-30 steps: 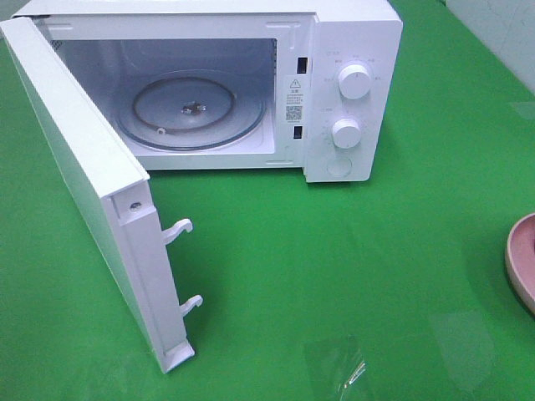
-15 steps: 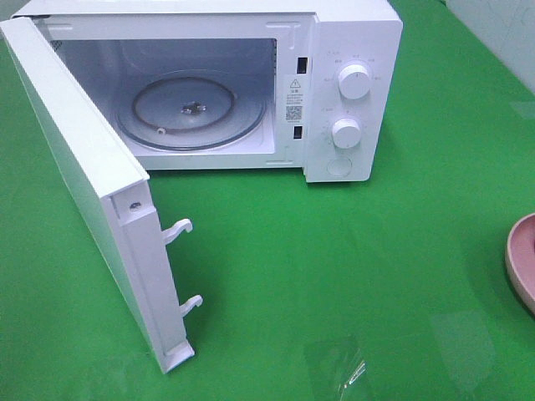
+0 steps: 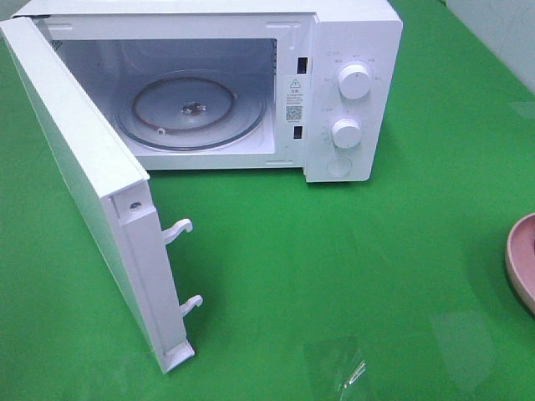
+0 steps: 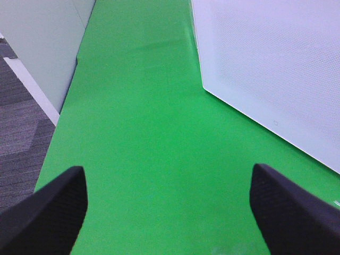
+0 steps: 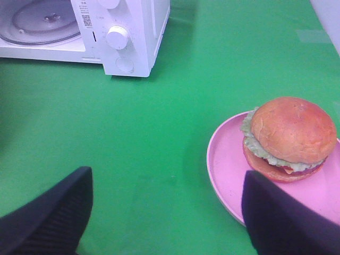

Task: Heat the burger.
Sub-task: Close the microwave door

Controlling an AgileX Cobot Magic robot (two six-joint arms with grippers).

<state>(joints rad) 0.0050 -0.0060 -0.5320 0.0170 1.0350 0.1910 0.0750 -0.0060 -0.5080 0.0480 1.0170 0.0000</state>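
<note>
White microwave door open | burger on pink plate | both fingers wide, empty

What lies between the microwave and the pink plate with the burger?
Nothing: in the right wrist view only bare green cloth separates the microwave from the pink plate carrying the burger.

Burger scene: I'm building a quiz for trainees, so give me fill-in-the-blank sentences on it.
1. The burger sits on a ____ plate.
2. The microwave door stands ____.
3. The glass turntable inside is ____.
4. The right tool has its jaws ____, holding nothing.

Missing words: pink; open; empty; open
</note>
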